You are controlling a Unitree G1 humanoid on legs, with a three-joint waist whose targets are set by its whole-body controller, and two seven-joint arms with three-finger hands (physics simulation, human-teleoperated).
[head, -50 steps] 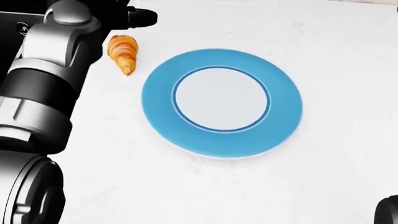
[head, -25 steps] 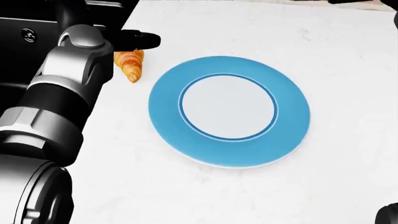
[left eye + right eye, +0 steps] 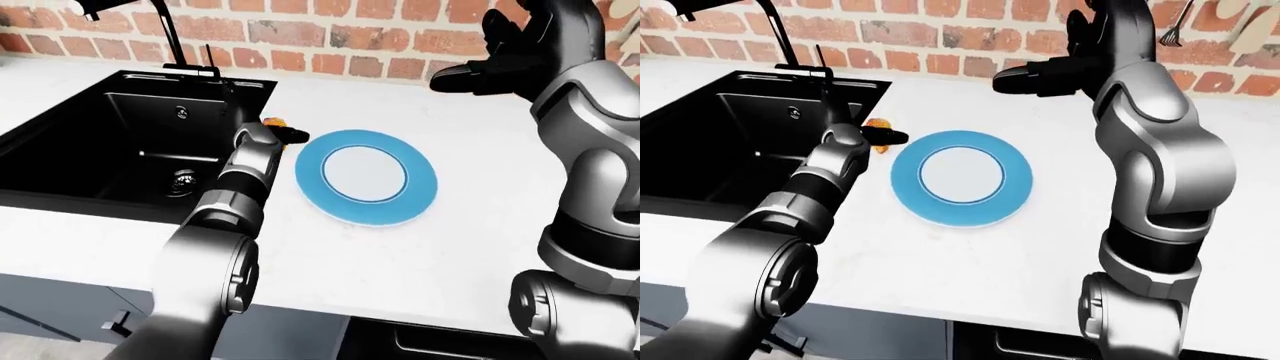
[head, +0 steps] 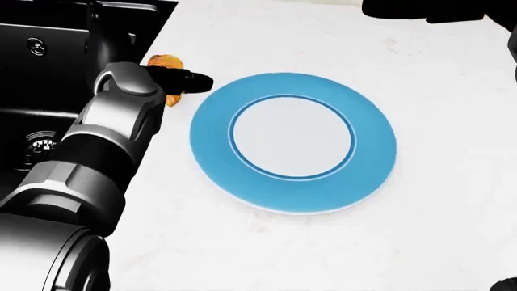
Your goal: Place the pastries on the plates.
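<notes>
We're right over the pastry [image 4: 164,61] now, and this is the tricky bit. It sits on the white bench [image 4: 453,182] at the far left, hard by the edge of the black sink [image 3: 120,142]. One clumsy nudge from our left robot hand [image 4: 182,82] and, in our judgement, it could roll or slide left over that rim and drop into the basin. A push the other way would only shove it along the bench, and a hard pinch might crush or flip it.

The plate [image 4: 293,140], blue-rimmed with a white centre, lies just right of the pastry and near it, not touching. Nothing is on it yet.

Where's the pastry against our hand? Our dark fingers [image 4: 194,82] reach across its middle and cover much of it; orange shows at the far end, above the wrist, and a bit at the near end. We can't tell whether those fingers are closed on it or merely lying over it, because the forearm blocks the view.

Our right robot hand [image 3: 1040,79] hangs high and far, above the bench and well apart from everything, fingers loosely spread, holding nothing.
</notes>
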